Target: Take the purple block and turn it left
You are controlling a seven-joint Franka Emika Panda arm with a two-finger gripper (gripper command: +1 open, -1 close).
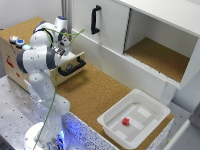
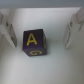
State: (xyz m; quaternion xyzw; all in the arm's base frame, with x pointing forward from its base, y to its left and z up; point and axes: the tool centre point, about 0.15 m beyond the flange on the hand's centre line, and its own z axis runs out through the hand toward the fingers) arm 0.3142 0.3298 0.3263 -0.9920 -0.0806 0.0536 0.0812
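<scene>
Currently: your end effector (image 2: 40, 31) is spread wide, one finger (image 2: 8, 29) either side of the purple block (image 2: 35, 42), neither touching | block sits on the pale surface (image 2: 55, 67), letter A showing | progress: not gripped, turn left undone

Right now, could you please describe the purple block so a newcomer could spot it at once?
On the pale surface seen from the wrist view, look between the open jaws, which stand either side without touching it. There sits the purple block, a cube with a yellow letter A on one face, unlike the red block in the white tray.
</scene>
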